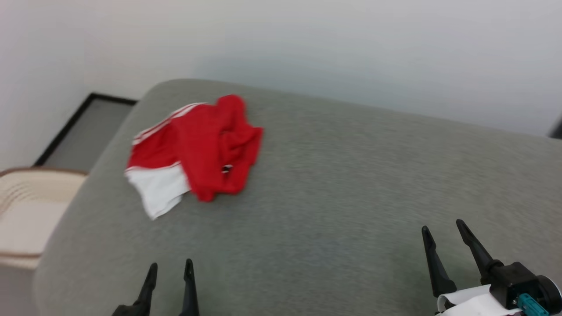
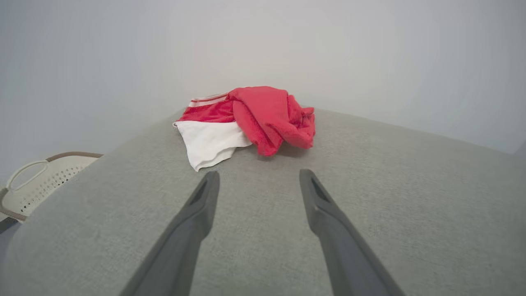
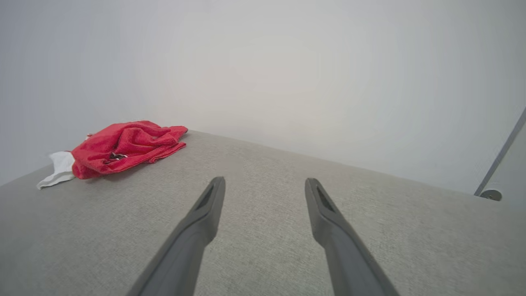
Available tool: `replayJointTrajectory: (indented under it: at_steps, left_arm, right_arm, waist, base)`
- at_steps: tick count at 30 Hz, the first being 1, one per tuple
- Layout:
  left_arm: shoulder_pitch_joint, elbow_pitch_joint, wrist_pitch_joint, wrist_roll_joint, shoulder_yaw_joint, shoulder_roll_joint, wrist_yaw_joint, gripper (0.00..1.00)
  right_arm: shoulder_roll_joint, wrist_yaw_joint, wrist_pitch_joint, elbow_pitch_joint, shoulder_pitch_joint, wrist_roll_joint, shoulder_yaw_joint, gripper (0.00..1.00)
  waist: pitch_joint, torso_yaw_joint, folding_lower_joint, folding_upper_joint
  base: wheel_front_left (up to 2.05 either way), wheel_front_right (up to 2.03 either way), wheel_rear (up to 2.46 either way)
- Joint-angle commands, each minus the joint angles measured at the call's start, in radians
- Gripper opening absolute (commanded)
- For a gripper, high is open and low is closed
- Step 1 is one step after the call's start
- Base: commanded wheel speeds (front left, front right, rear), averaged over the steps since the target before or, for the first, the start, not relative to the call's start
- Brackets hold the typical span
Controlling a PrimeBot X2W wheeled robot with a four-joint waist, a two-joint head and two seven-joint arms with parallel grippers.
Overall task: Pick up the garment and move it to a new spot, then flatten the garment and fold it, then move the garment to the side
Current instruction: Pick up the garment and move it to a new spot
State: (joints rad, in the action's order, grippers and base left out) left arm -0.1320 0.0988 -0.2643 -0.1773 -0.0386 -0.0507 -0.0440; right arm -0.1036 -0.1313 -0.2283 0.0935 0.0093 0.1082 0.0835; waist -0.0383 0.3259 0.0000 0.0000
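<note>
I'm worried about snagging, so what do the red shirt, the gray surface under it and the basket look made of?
Shirt: soft knit cloth, matte, possibly sporty mesh; it lies crumpled in limp folds.
Gray surface: apparently a woven fabric cover, matte, with fine flecked grain and rounded edge.
Basket: probably molded plastic, cream with brown rim; rows of small holes.

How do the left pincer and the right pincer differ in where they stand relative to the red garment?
The left pincer sits nearer the garment, the right pincer farther off. The garment lies almost straight ahead of the left pincer but well to the left of the right pincer. Both are open, empty and not touching it.
</note>
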Motion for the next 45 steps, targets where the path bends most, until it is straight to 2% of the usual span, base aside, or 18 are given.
replayJointTrajectory:
  at_steps: [1, 4, 16, 22, 28, 31, 34, 39, 45]
  left_arm:
    - [-0.006, 0.001, 0.000, -0.008, -0.002, 0.000, -0.004, 1.00]
    - [-0.019, -0.007, 0.000, -0.026, 0.006, 0.000, -0.021, 1.00]
    - [-0.096, -0.121, 0.000, -0.148, 0.024, 0.000, -0.155, 1.00]
    - [-0.116, -0.145, 0.000, -0.152, 0.017, 0.000, -0.174, 1.00]
    - [-0.050, -0.125, 0.000, -0.127, 0.011, 0.000, -0.124, 1.00]
    - [0.041, -0.093, 0.000, -0.079, 0.011, -0.007, -0.060, 1.00]
    - [0.198, -0.045, 0.000, -0.033, 0.002, -0.040, 0.008, 1.00]
    - [0.431, 0.017, 0.000, -0.025, 0.040, -0.098, 0.063, 1.00]
    - [0.788, 0.225, 0.015, -0.067, 0.080, -0.195, 0.126, 1.00]
  right_arm:
    - [-0.004, 0.001, 0.001, 0.002, -0.010, 0.006, 0.007, 1.00]
    - [-0.011, 0.001, 0.011, 0.002, -0.030, 0.008, 0.047, 1.00]
    - [-0.076, 0.001, 0.029, 0.089, -0.228, 0.083, 0.298, 1.00]
    - [-0.089, 0.001, 0.011, 0.141, -0.270, 0.112, 0.349, 1.00]
    - [-0.083, 0.001, -0.008, 0.161, -0.253, 0.113, 0.322, 1.00]
    - [-0.075, 0.001, -0.011, 0.150, -0.221, 0.098, 0.286, 1.00]
    - [-0.067, 0.001, -0.014, 0.124, -0.179, 0.076, 0.236, 1.00]
    - [-0.059, 0.001, 0.010, 0.069, -0.176, 0.041, 0.235, 1.00]
    - [-0.055, 0.001, 0.024, 0.012, -0.212, 0.020, 0.235, 1.00]
  waist:
    - [-0.008, 0.142, 0.0000, 0.0000]
    - [-0.013, 0.194, 0.0000, 0.0000]
    - [-0.074, 0.226, 0.0000, 0.0000]
    - [-0.075, 0.225, 0.0000, 0.0000]
    - [-0.071, 0.216, 0.0000, 0.0000]
    - [-0.070, 0.205, 0.0000, 0.0000]
    - [-0.077, 0.193, 0.0000, 0.0000]
    - [-0.138, 0.092, 0.0000, 0.0000]
    - [-0.234, -0.050, 0.0000, 0.0000]
  base:
    - [0.00, 0.00, 0.00]
    - [0.00, 0.00, 0.00]
    - [0.00, 0.00, 0.00]
    - [-0.01, -0.01, -0.01]
    - [0.00, 0.00, 0.00]
    - [0.00, 0.00, 0.00]
    - [0.00, 0.00, 0.00]
    - [0.00, 0.00, 0.00]
    - [0.00, 0.00, 0.00]
